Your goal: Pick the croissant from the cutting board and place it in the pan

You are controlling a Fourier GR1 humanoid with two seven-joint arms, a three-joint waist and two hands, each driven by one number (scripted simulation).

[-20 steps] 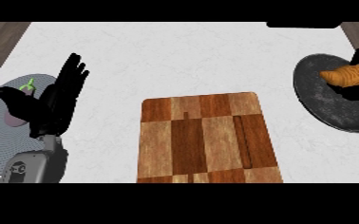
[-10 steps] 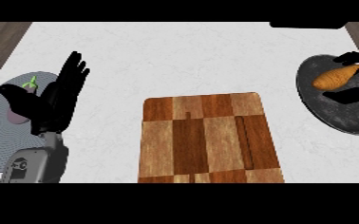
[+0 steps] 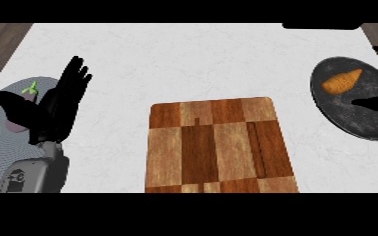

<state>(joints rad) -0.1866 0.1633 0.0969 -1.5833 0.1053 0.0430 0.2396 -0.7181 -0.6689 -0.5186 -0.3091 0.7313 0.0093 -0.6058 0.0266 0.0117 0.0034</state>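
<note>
The orange croissant [image 3: 341,81] lies free in the upper part of the dark round pan [image 3: 345,117] at the right edge of the head view. Only a dark straight fingertip of my right hand [image 3: 366,102] pokes in from the right edge, just below the croissant and apart from it, holding nothing. The wooden cutting board [image 3: 218,147] sits at the lower centre with nothing on it. My left hand [image 3: 59,105] rests open at the left, fingers up.
A grey plate [image 3: 22,140] lies at the left edge under my left hand, with a dark vegetable with a green stem [image 3: 29,88] on it. White counter [image 3: 199,60] stretches between the board, plate and pan.
My right hand has let go of the croissant and drawn back to the right, almost out of view. The croissant now lies uncovered in the pan. The left hand stays put.
</note>
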